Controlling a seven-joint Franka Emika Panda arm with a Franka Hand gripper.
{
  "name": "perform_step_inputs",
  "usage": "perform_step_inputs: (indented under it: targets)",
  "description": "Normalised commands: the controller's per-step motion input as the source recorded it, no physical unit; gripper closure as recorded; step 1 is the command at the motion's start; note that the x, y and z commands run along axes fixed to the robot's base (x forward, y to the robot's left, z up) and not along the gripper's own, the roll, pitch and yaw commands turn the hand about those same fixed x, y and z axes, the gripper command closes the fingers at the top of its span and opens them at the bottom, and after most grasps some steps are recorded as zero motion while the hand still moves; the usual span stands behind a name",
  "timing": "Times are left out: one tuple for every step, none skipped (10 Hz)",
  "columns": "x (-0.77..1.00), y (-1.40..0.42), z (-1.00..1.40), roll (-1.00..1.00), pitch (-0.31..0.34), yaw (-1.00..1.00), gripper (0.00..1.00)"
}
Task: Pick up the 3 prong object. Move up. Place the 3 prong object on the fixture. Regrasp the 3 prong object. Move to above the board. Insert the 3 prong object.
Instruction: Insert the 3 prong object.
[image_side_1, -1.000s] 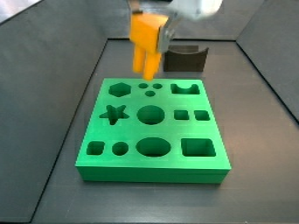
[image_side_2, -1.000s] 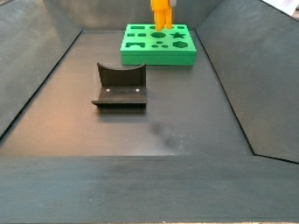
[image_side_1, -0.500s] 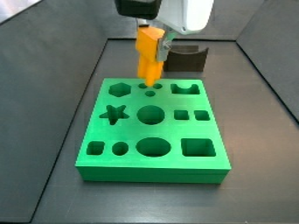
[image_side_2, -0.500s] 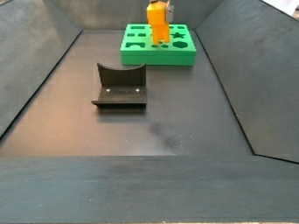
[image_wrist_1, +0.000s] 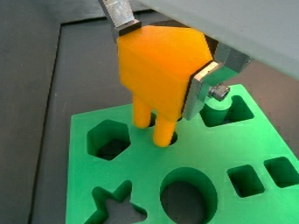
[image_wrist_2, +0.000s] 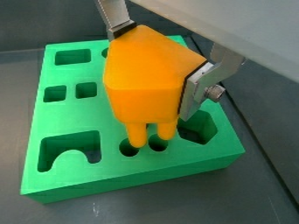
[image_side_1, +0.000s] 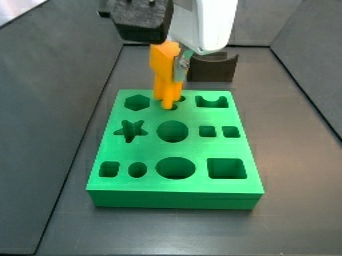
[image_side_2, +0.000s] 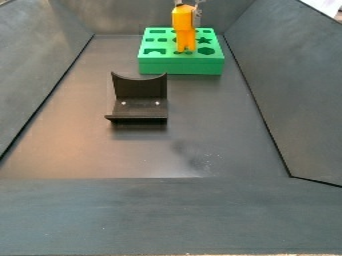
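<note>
My gripper (image_wrist_1: 163, 54) is shut on the orange 3 prong object (image_wrist_1: 162, 63), held upright with its prongs pointing down. The prongs are close to the three small holes near the edge of the green board (image_wrist_1: 140, 188). The same shows in a wrist view, where the 3 prong object (image_wrist_2: 146, 79) has its prong tips close to the holes of the board (image_wrist_2: 70, 114). In both side views the object (image_side_1: 166, 72) (image_side_2: 182, 25) stands on the board (image_side_1: 174, 165) (image_side_2: 163, 62). The fixture (image_side_2: 138, 97) (image_side_1: 213, 67) stands apart on the floor, with nothing on it.
The board has several cutouts: a hexagon (image_side_1: 135, 101), a star (image_side_1: 130, 129), a circle (image_side_1: 173, 130), squares and ovals. Sloped dark bin walls (image_side_2: 47, 80) enclose the floor.
The gripper has lowered the 3 prong object straight down over the board. Its prongs have come down close to the three small holes.
</note>
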Motion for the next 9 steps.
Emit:
perform_step_inputs:
  targets:
    - [0.11,0.05,0.0,0.11,0.09,-0.3,1.0]
    - [0.0,0.01,-0.04,0.0,0.019,-0.38,1.0]
    - [0.0,0.0,-0.12,-0.04,0.0,-0.35,1.0]
    - [0.0,0.04,-0.14,-0.02,0.0,-0.33,1.0]
    - [0.06,0.05,-0.21,0.0,0.0,-0.16,1.0]
    - [0.13,0.01,-0.31,0.0,-0.003,0.0,1.0]
    - [0.22,0.0,-0.37,0.0,-0.003,0.06,1.0]
    - [0.17,-0.07,-0.4,0.0,-0.033,0.04,1.0]
    - [0.19,-0.14,-0.43,0.0,-0.017,0.0,1.0]
